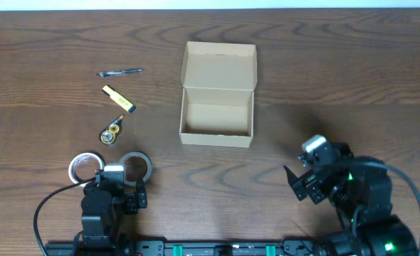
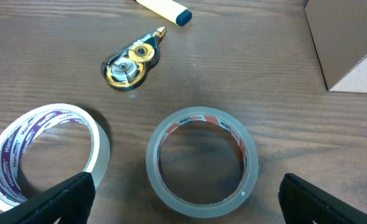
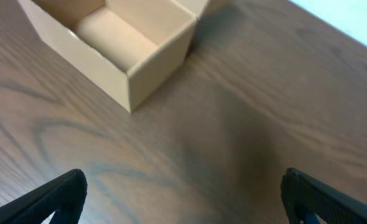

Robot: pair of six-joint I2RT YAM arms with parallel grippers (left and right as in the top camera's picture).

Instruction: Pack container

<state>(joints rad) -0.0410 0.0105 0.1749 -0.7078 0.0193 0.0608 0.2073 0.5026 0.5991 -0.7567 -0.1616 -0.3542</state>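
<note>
The tan cardboard container [image 1: 217, 117] stands open at the table's middle, its flap lid [image 1: 219, 65] folded back; it looks empty. It also shows in the right wrist view [image 3: 118, 43] and its corner in the left wrist view [image 2: 351, 43]. My left gripper [image 2: 186, 202] is open, low over a clear tape roll [image 2: 201, 160] lying between its fingers. A white tape roll [image 2: 40, 152] lies to its left. My right gripper [image 3: 183, 199] is open and empty over bare table, right of the container.
A correction tape dispenser [image 1: 112, 131], a yellow highlighter [image 1: 118, 99] and a pen [image 1: 121, 72] lie left of the container. The two tape rolls sit by the left arm, the clear one [image 1: 135, 165] and the white one [image 1: 86, 166].
</note>
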